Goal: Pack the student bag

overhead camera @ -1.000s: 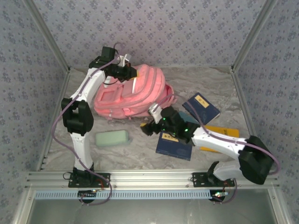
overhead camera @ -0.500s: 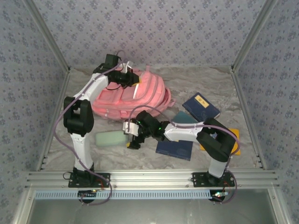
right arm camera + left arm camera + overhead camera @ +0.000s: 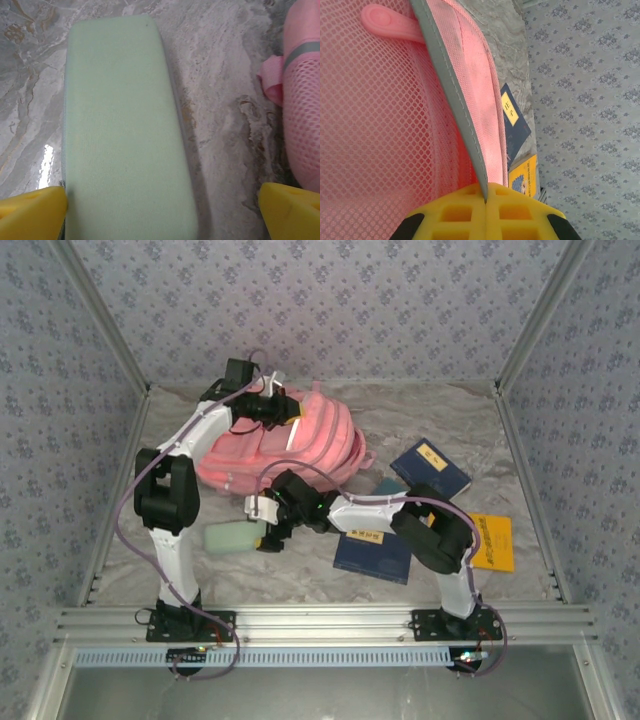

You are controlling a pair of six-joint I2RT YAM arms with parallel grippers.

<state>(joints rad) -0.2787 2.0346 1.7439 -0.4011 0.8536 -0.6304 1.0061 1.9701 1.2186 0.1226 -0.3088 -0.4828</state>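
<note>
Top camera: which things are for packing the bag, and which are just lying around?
In the job now: student bag, held by left gripper; green case, between the open right gripper's fingers.
Lying untouched, maybe packed later: far blue book, near blue book, yellow book.

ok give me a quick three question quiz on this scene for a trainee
1. True or false: the right gripper is shut on the green case.
2. Fill in: the yellow book lies on the robot's ____ of the student bag.
3. What does the left gripper grip? A the bag's grey trim; B the green case; C the yellow book.
Key: 1 false, it is open over the case; 2 right; 3 A.
</note>
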